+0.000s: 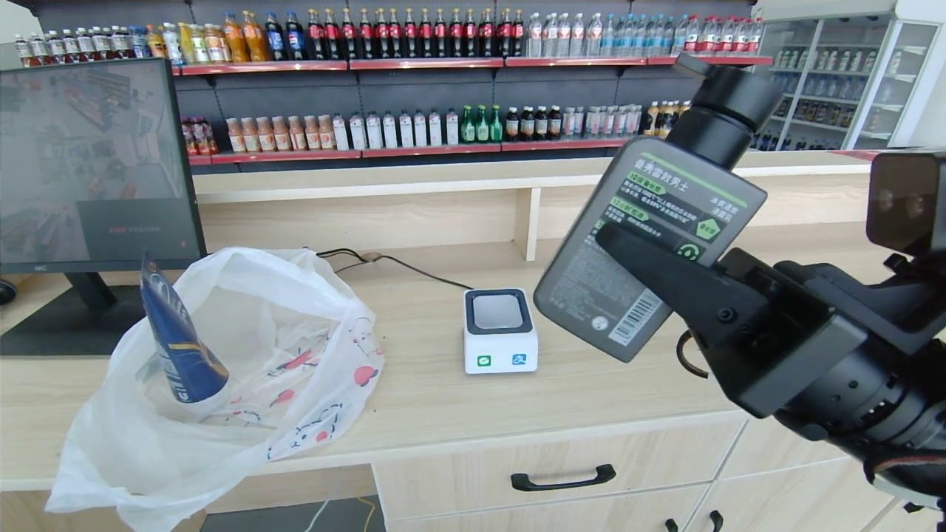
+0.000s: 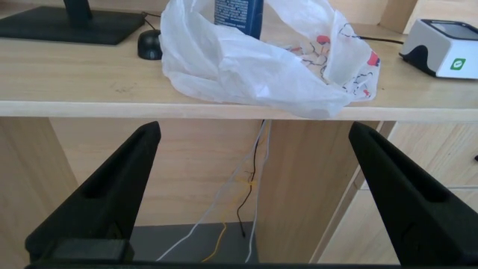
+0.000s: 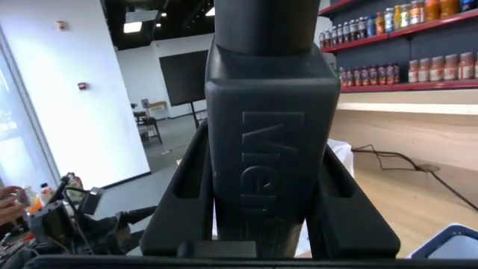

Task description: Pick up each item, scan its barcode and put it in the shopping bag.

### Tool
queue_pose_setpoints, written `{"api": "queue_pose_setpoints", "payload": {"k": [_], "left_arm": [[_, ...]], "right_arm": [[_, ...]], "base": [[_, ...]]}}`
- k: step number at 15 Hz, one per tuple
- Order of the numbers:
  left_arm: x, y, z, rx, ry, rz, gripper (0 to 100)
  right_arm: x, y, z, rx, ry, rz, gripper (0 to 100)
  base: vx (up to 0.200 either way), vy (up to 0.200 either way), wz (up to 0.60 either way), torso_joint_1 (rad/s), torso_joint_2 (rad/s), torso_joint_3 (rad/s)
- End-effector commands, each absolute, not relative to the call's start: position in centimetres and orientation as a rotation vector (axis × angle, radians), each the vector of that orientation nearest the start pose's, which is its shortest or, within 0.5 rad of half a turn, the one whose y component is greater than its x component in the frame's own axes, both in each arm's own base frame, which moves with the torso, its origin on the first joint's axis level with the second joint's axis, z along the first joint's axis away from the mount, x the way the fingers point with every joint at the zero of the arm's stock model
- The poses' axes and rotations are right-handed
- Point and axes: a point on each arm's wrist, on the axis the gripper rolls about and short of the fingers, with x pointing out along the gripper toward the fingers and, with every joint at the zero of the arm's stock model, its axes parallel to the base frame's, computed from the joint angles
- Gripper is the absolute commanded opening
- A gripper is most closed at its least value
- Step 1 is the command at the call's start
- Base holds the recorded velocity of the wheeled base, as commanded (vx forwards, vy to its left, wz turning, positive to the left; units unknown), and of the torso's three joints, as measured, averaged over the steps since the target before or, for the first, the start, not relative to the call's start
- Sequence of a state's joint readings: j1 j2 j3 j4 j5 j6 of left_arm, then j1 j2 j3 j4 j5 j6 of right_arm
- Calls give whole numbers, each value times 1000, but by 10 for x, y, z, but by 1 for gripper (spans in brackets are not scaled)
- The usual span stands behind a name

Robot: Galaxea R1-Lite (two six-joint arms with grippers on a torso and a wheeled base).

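Awaiting its scan, seemingly, a dark-grey plastic bottle [image 1: 650,214] sits clamped in the right gripper [image 1: 639,258]; a blue tube [image 1: 181,347] is bagged; the left gripper [image 2: 254,134] gapes wide.

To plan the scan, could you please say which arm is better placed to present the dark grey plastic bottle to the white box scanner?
Right. The right gripper grips the dark grey plastic bottle, tilted near the white box scanner. The open left gripper sits below the wooden counter.

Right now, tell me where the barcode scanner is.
In the head view the barcode scanner stands on the counter, right of the shopping bag and below-left of the raised grey bottle.
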State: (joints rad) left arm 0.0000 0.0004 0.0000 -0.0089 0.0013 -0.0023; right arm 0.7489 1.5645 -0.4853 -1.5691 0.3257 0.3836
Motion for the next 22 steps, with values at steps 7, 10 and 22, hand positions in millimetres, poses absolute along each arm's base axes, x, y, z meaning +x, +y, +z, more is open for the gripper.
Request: {"api": "queue_pose_setpoints", "payload": {"k": [7, 10, 22], "left_arm": [[-23, 0, 76, 3, -8, 0, 100], [-23, 0, 76, 3, -8, 2, 100], [-23, 0, 76, 0, -8, 0, 100]], "right_arm": [[191, 157, 211, 292, -305, 1017, 0], [212, 140, 188, 140, -285, 807, 0], [248, 114, 182, 71, -296, 340, 0]], "base": [[0, 0, 0, 0, 0, 0], [0, 0, 0, 0, 0, 0], [0, 33, 0, 1, 0, 0]]}}
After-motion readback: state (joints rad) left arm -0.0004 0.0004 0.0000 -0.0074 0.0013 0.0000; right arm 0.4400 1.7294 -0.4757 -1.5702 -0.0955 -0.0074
